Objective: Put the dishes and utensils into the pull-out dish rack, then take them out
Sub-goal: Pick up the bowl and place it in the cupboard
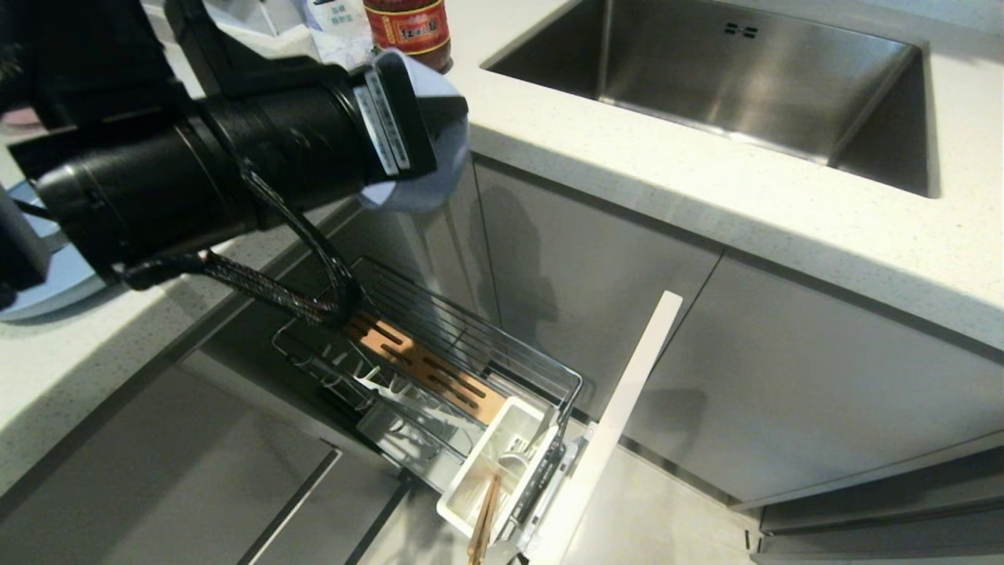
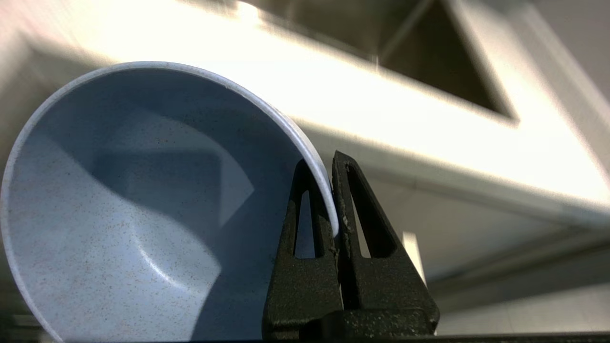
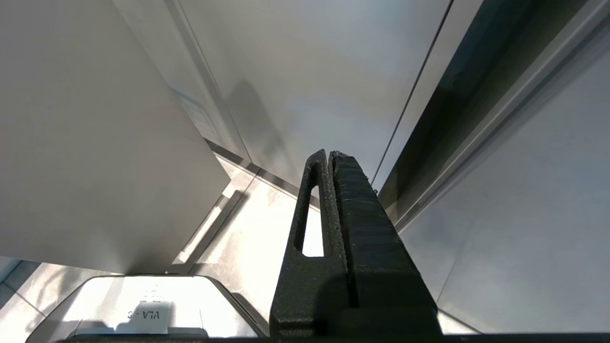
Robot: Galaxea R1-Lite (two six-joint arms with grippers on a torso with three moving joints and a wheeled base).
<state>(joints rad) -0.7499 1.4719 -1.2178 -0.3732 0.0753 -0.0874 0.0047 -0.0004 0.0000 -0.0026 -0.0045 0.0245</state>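
Far left, plate (image 1: 47,286) lies flat on the desk (image 1: 706,188), well left of the rack (image 1: 439,369), mostly hidden behind the left arm.

Left tool (image 2: 332,162) is clamped on the bowl (image 2: 133,205) rim, one finger inside the wall, one outside. Bowl hangs in the air, tipped on edge, mouth facing back toward the wrist. In head view the bowl (image 1: 427,149) sits above the desk front edge, up and behind the rack's back end. A brown bottle (image 1: 408,27) stands on the desk just behind the bowl.

Rack is pulled out below the desk, long axis running from the cabinet out toward the pale front panel (image 1: 612,428). Wire prongs (image 1: 369,384) are empty, wooden strip (image 1: 427,365) beside them. Utensil box (image 1: 498,463) sits at the rack's front end, chopsticks (image 1: 484,522) standing in it. Fork not clearly seen.

Key relation: rack lies down and forward of the held bowl, so the carry likely goes down along the rack's axis to the prongs. Judged step: loading the bowl; plate not yet loaded.

Sink (image 1: 753,86) lies right of the rack, set in the desk.

Right tool (image 3: 331,155) is closed on nothing, parked low by the cabinet fronts, out of head view. Left arm is clearly nearer.
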